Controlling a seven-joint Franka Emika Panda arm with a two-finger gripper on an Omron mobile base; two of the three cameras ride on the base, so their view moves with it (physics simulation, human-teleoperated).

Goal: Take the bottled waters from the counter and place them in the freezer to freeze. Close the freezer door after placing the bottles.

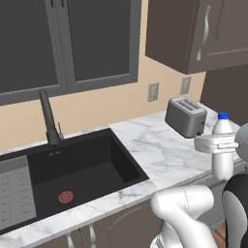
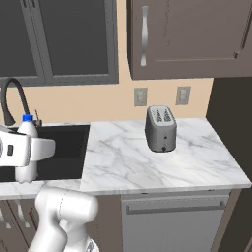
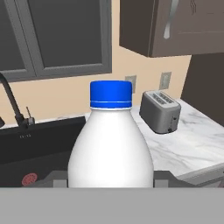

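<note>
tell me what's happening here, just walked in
The robot arm's gripper is shut on a white bottle with a blue cap, holding it upright and lifted off the marble counter. A toaster stands on the counter near the wall, and the black sink sits to its left. The bottle has not reached a freezer yet, so that part of the job is not yet done.

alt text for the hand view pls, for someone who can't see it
A white bottle with a blue cap stands upright between the gripper fingers, held close to the camera. Behind it are a grey toaster on the marble counter, a black sink and a dark window.
</note>
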